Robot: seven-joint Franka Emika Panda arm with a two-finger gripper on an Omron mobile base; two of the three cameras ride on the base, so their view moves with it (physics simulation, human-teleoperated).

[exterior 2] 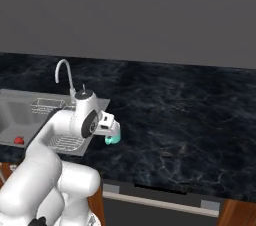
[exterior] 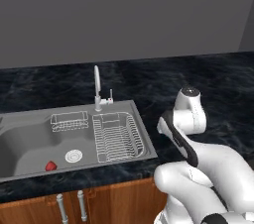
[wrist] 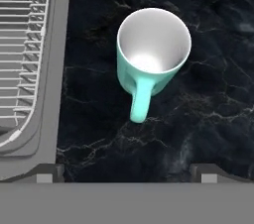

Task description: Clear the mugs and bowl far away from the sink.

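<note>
A pale teal mug (wrist: 154,44) stands upright on the dark marble counter, its white inside empty and its handle (wrist: 141,101) pointing toward my hand. My gripper (wrist: 128,173) hovers above it, open, with the two fingertips (wrist: 49,171) spread wide and nothing between them. From the right base view the mug (exterior 2: 112,140) peeks out just under my gripper (exterior 2: 111,131), a short way right of the sink (exterior 2: 30,120). The sink (exterior: 30,143) is a grey steel basin with a faucet (exterior: 97,89). The bowl is out of view.
The ribbed draining rack (wrist: 20,59) and the sink's rim (wrist: 49,69) lie just left of the mug. A wire basket (exterior: 69,120), a round drain (exterior: 73,156) and a small red thing (exterior: 50,166) are in the basin. Dark counter (exterior 2: 190,120) stretches far to the right.
</note>
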